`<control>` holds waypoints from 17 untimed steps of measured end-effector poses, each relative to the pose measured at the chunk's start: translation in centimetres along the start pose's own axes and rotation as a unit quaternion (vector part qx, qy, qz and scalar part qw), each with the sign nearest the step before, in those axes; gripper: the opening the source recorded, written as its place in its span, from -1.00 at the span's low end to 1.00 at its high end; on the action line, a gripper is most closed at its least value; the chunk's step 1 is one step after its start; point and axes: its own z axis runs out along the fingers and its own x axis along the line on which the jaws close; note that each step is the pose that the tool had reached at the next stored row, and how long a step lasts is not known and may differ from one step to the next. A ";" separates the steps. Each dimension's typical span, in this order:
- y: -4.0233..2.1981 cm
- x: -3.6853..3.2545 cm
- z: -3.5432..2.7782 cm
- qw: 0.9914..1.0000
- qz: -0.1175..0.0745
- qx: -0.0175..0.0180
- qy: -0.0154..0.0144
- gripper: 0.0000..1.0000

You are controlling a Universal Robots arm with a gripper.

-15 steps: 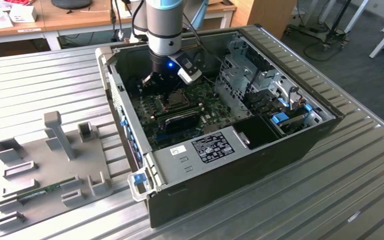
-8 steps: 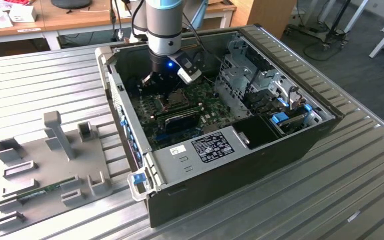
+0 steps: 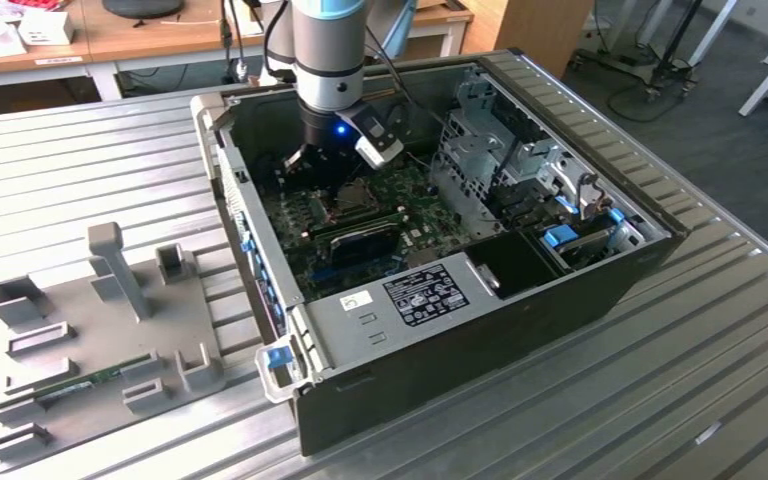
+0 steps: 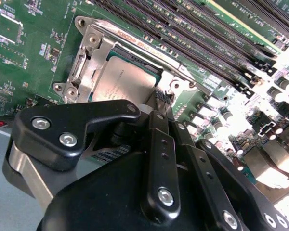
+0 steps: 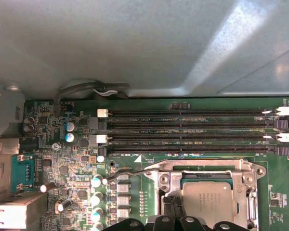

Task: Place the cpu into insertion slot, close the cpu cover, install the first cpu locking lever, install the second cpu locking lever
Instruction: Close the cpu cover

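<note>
The cpu (image 4: pixel 123 82) (image 5: pixel 207 198) lies flat in the insertion slot (image 3: pixel 353 200) of the green motherboard. The cpu cover (image 4: pixel 94 53) (image 5: pixel 202 167) is folded down over it, framing its grey top. A thin wire locking lever (image 5: pixel 119 173) runs along the socket edge beside the memory slots, its hooked end sticking out past the corner. My gripper (image 4: pixel 160 101) (image 5: pixel 171 204) (image 3: pixel 311 165) is inside the case with its fingers pressed together, tips low at the socket's edge next to the cpu. What the tips touch is hidden.
Long memory slots (image 5: pixel 192 132) run next to the socket. The case wall (image 5: pixel 135 43) rises close behind them. A drive cage (image 3: pixel 491 140) and a labelled power supply (image 3: pixel 424 295) stand inside the case. A grey fixture plate (image 3: pixel 91 340) lies on the exterior view's left.
</note>
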 end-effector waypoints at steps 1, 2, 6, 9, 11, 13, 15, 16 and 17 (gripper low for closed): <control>0.00 0.00 0.00 1.000 0.000 0.000 0.000 -0.80; 0.00 0.00 0.00 1.000 0.000 0.000 0.000 -0.80; -0.01 0.00 0.01 1.000 0.000 0.000 0.000 -0.80; -0.01 0.01 0.01 1.000 0.000 0.000 0.000 -0.80; -0.01 0.01 0.02 1.000 0.000 0.000 0.000 -0.80; -0.02 0.01 0.02 1.000 0.000 0.000 0.000 -0.80; -0.02 0.01 0.02 1.000 0.000 0.000 0.000 -0.80; -0.02 0.01 0.03 1.000 0.000 0.000 0.000 -0.80; -0.02 0.01 0.03 1.000 0.000 0.000 0.000 -0.80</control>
